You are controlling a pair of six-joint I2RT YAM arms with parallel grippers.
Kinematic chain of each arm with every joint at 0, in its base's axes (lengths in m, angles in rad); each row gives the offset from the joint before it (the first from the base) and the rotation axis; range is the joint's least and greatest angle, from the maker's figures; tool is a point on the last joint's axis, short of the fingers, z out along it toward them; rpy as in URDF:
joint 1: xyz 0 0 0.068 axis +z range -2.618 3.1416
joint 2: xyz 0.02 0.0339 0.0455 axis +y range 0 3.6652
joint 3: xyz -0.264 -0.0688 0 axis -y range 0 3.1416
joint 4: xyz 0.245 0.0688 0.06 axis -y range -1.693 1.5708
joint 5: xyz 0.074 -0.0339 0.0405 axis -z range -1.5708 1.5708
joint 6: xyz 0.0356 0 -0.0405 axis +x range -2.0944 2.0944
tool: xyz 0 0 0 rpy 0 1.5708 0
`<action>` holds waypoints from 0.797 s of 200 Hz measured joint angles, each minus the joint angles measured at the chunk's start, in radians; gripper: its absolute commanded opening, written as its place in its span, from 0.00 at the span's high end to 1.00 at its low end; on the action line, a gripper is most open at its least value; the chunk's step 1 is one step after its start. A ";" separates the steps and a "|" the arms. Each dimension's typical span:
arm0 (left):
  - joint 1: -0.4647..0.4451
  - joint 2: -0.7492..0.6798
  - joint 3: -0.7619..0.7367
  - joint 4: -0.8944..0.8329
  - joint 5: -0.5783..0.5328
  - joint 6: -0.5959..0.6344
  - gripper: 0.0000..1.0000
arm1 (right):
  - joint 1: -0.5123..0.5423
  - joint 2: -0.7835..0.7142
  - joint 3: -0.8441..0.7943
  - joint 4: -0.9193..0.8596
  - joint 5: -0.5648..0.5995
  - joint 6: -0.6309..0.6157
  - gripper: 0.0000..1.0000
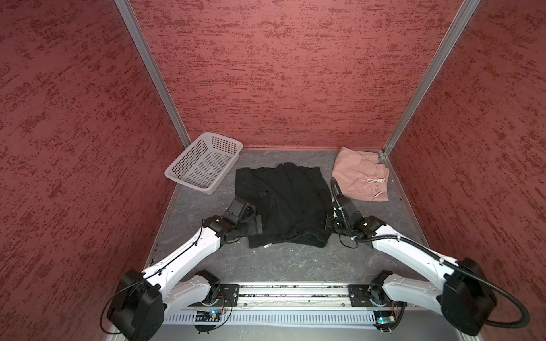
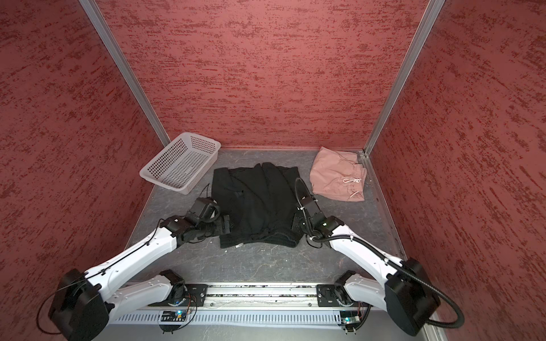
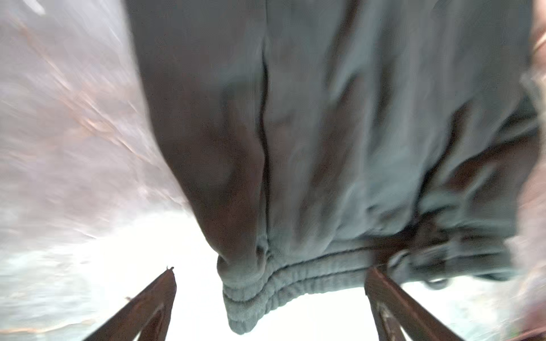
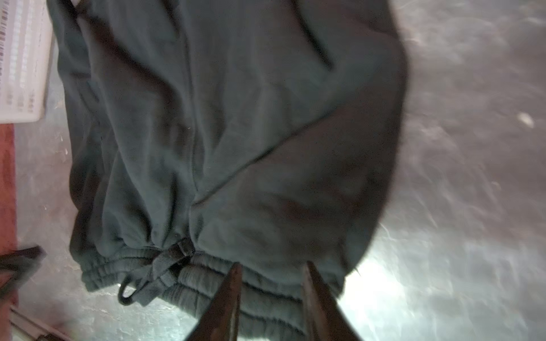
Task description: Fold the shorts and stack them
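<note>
While left hand (image 3: 271, 270) spread at black shorts (image 1: 283, 200) edge, right hand (image 4: 271, 265) narrowed, grip unclear.

black shorts (image 1: 283, 200): plain black all over, drawstring (image 4: 165, 265) the same dark tone
pink shorts (image 1: 354, 177): dusty pink, pale cream cord (image 1: 375, 180)
basket (image 1: 204, 161): white, regular grid of small holes
walls (image 1: 280, 73): red, streaked with darker red mottling
tabletop (image 1: 295, 259): dark grey, thin pale marble veins
arms (image 1: 183, 254): white shells, black joints

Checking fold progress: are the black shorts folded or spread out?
Spread out: in both top views the black shorts lie open and wrinkled, waistband stretched across the near edge.
</note>
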 measured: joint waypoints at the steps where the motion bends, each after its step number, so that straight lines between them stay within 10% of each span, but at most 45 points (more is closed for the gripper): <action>1: 0.006 -0.003 0.003 -0.002 0.001 0.003 0.01 | 0.001 0.007 0.001 0.006 -0.002 -0.001 0.84; 112: 0.168 0.195 0.133 0.015 0.096 0.132 0.01 | 0.164 0.025 -0.180 -0.022 -0.039 0.155 0.87; 159: 0.265 0.213 0.165 0.018 0.095 0.192 0.01 | 0.183 0.009 -0.002 -0.078 -0.068 0.089 0.85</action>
